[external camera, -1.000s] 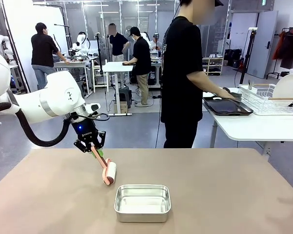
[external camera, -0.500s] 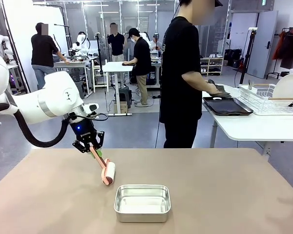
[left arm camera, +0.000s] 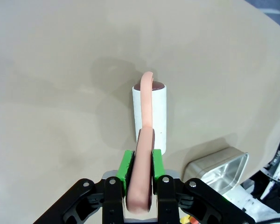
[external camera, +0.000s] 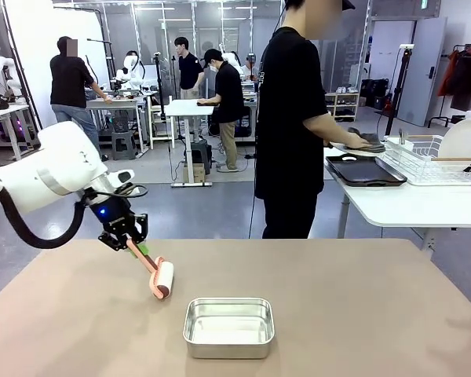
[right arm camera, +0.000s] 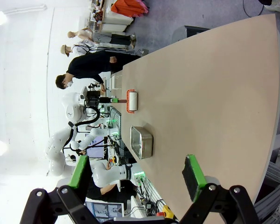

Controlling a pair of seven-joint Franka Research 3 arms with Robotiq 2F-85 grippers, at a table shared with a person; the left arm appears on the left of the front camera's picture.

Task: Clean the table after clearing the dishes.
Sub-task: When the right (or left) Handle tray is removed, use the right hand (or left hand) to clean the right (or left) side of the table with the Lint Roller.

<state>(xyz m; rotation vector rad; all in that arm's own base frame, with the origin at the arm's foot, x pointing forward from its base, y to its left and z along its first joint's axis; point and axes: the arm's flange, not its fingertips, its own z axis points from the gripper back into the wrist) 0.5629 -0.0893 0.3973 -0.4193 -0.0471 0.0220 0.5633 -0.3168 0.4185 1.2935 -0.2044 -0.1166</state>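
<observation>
The tan-brown table (external camera: 361,314) spreads across the foreground. My left gripper (external camera: 131,241) comes in from the left and is shut on the pink handle of a lint roller (external camera: 163,279), whose white roll rests on the tabletop. In the left wrist view the green pads (left arm camera: 127,164) clamp the handle, and the roller (left arm camera: 150,116) lies ahead on the table (left arm camera: 60,93). My right gripper (right arm camera: 136,175) hangs open over the table (right arm camera: 214,93) with nothing between its fingers. The dishes are off this table: dark trays (external camera: 366,171) lie on a white side table, and a white plate (external camera: 461,140) stands in a rack.
A small rectangular steel pan (external camera: 229,326) sits near the front middle, right of the roller, and also shows as the pan (left arm camera: 217,170) and pan (right arm camera: 141,141). A person in black (external camera: 290,118) stands beyond the far edge with a hand over the trays. A white wire rack (external camera: 420,161) stands there.
My left arm has drawn the lint roller to the left across the tabletop. The person's hand has shifted a little over the trays.
</observation>
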